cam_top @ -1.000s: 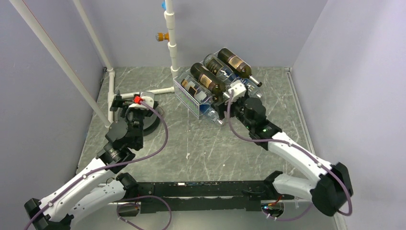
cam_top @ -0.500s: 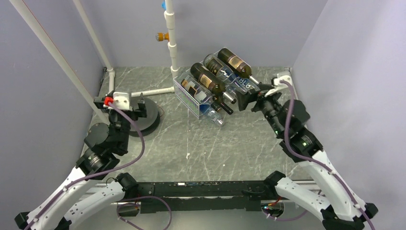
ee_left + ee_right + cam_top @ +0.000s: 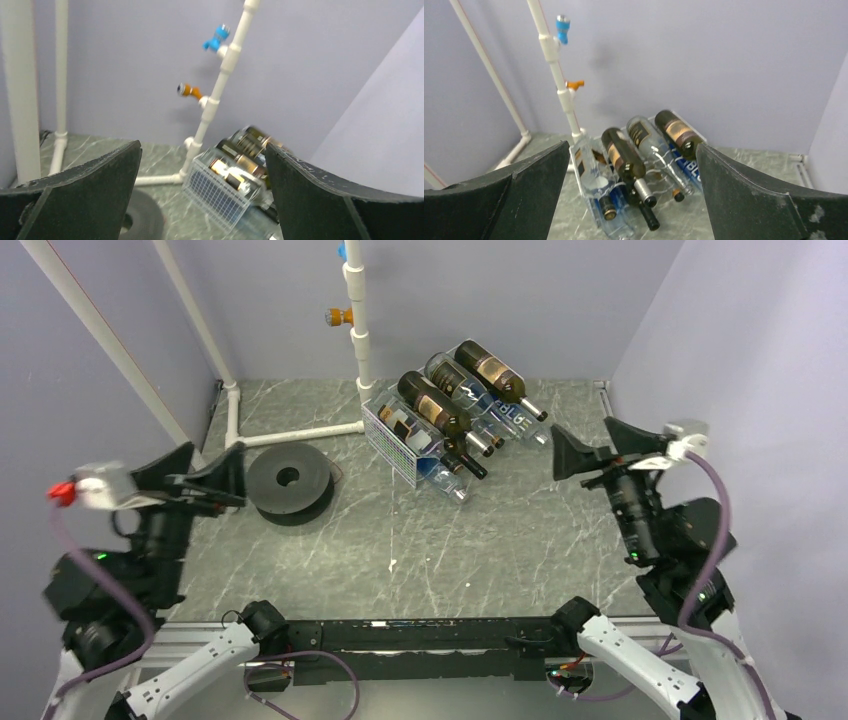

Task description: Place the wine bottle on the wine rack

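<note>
- Both arms have pulled away over the last second. The right hand point(image 3: 562, 452), which was down at the bottle necks by the near end of the wine rack point(image 3: 395, 445), now hangs lifted near the right edge of the worktop point(image 3: 420, 550). It is well apart from the rack.
- Over the same time the left hand point(image 3: 225, 480) has left its place above the black spool point(image 3: 288, 480) and drawn back to the left edge. The spool now shows whole, toward the far left corner.
- Rack and bottles look unshifted between the frames.
- Each hand is spread wide and carries nothing, as both wrist views show with bare space between the fingers.
- The wine bottle point(image 3: 432, 403), a dark one with a tan label, lies in an upper cradle of the rack at the middle of the far edge. Its neck points toward the near right. Other bottles lie beside and below it, and none seems loose on the worktop.
- By that layout the placing looks done, and the step in hand is the retreat.
- To do it well, keep both hands high and released, and move them back toward the near edge, not across the rack.
- The protruding necks are the risk. A brush could roll a bottle out of its cradle.
- A last look that the dark bottle sits settled in its cradle would be sensible.
</note>
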Available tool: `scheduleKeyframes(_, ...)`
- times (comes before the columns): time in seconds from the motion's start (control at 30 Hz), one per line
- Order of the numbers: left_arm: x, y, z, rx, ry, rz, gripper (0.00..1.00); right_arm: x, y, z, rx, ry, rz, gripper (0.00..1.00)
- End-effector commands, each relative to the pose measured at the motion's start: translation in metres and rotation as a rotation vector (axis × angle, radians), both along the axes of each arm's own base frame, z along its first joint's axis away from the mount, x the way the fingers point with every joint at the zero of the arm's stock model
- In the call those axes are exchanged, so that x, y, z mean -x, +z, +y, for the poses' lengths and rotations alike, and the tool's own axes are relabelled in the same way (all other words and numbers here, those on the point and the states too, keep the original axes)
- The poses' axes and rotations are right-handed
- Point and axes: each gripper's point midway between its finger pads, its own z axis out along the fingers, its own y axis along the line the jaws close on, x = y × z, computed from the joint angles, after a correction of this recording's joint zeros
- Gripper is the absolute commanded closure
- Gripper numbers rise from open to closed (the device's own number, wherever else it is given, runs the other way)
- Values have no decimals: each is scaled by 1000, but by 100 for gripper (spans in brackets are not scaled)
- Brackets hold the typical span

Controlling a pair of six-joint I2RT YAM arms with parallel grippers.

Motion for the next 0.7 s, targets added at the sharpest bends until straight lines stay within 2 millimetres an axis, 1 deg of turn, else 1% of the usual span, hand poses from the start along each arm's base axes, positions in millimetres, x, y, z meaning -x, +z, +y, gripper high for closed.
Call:
scheduleKeyframes(0.0,33,37,20,123,-56,-95,1,27,46,-33,-62,-72,-134,0)
scheduleKeyframes(0.13,52,57,33,155,-78,-158,1,36,56,-47,-56,-109,-156,0)
scheduleKeyframes(0.27,61,67,39,160,-84,-185,0,42,61,-53,-70,-119,-169,0)
scheduleKeyframes(0.43,64,72,43,167,-80,-194,0,46,62,-58,-77,-132,-172,0)
scheduleKeyframes(0.67,63,67,45,185,-75,-186,1,47,62,-64,-88,-156,-162,0)
